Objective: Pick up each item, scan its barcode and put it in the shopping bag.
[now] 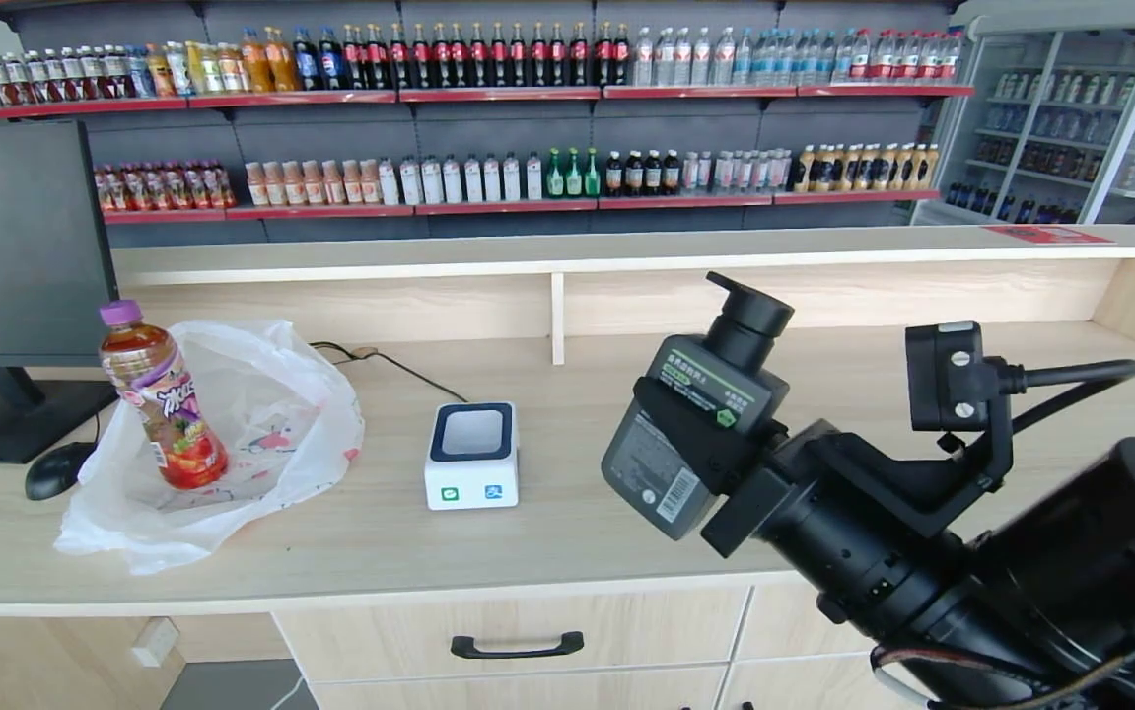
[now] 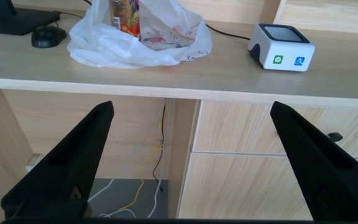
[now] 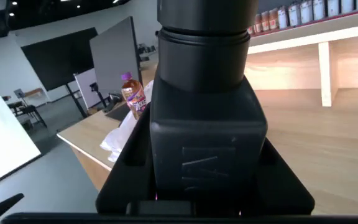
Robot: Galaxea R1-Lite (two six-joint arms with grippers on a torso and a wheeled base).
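My right claw point(image 1: 717, 465) clamps the dark bottle point(image 1: 648, 456) right of the scanner point(image 1: 471, 454) on the table point(image 1: 577, 523), barcode angled leftward, evidently for scanning.

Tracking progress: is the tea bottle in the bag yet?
In. The bottle stands upright, slightly tilted, inside the open bag, whose plastic lies spread around its base.

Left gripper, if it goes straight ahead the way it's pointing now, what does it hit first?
Most likely the light wooden cabinet front under the pale wooden countertop; the open left gripper sits lower than the countertop. Exact depth is unclear.
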